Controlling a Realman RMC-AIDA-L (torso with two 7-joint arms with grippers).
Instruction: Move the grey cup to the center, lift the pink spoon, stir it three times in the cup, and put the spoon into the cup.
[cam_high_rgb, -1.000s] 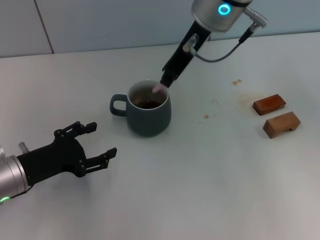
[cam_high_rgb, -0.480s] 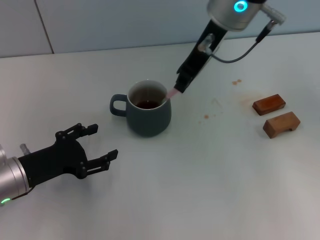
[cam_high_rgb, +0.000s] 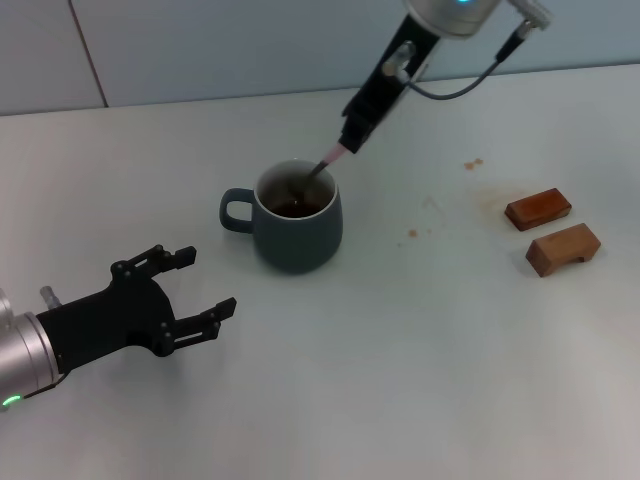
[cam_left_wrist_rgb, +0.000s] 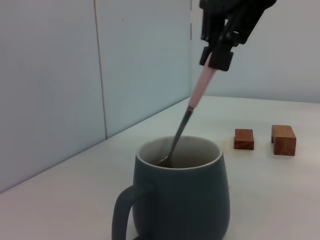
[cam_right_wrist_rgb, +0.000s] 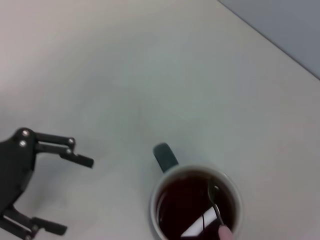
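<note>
The grey cup stands upright in the middle of the table, handle toward my left, with brown liquid inside; it also shows in the left wrist view and the right wrist view. My right gripper is above the cup's far right rim, shut on the pink handle of the pink spoon. The spoon slants down, its metal bowl inside the cup. My left gripper is open and empty, low at the left front, apart from the cup.
Two brown wooden blocks lie at the right of the table. Small brown stains mark the white table between the cup and the blocks. A wall runs along the table's far edge.
My right gripper swung right over the cup's rim, then back and up, carrying the spoon around inside the cup. The left arm and the cup have stayed put.
</note>
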